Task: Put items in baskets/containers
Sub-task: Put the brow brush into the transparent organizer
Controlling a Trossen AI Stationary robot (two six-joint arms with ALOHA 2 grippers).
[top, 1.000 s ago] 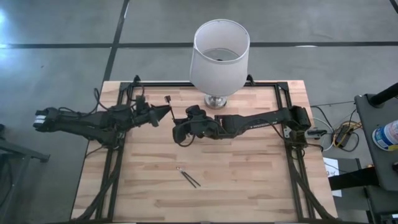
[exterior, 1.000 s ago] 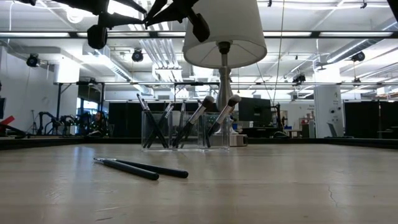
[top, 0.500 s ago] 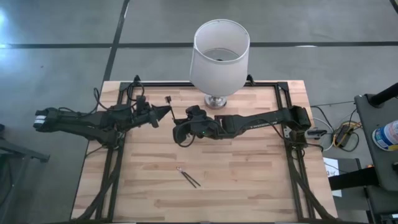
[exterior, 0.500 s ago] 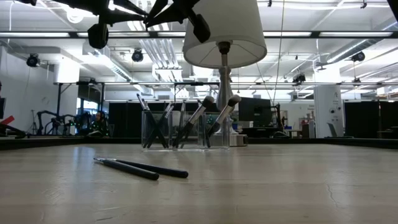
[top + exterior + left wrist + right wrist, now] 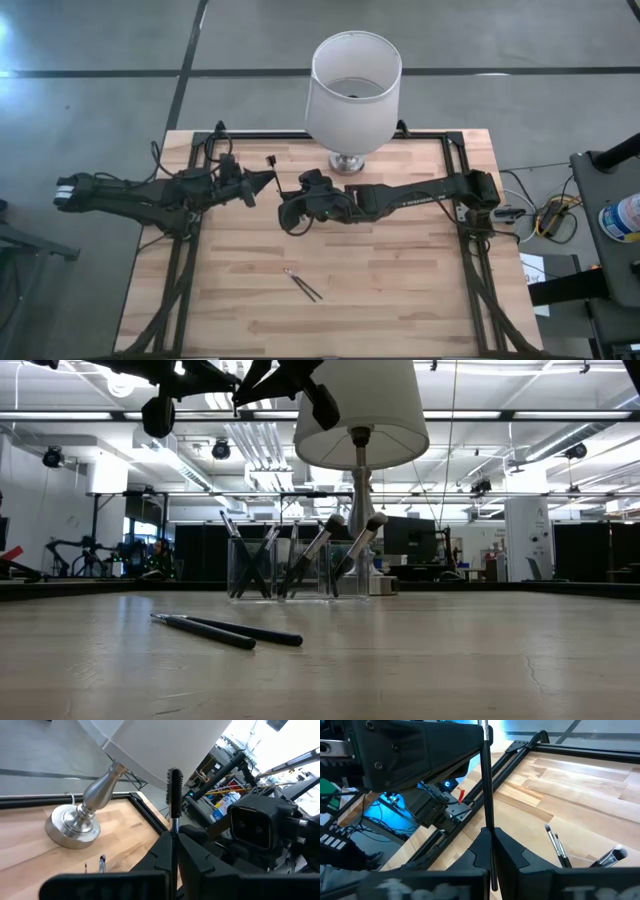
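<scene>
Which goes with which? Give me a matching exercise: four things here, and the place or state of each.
1. lamp
2. two loose brushes
3. clear holder
4. left end effector

A. lying flat on the table
B. shut on a brush
C. holding leaning brushes
D. standing at the table's far edge

Pairs: 1-D, 2-A, 3-C, 4-B.

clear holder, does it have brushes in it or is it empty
Not empty. The low view shows the clear holder standing upright by the lamp with several brushes leaning inside it.
</scene>
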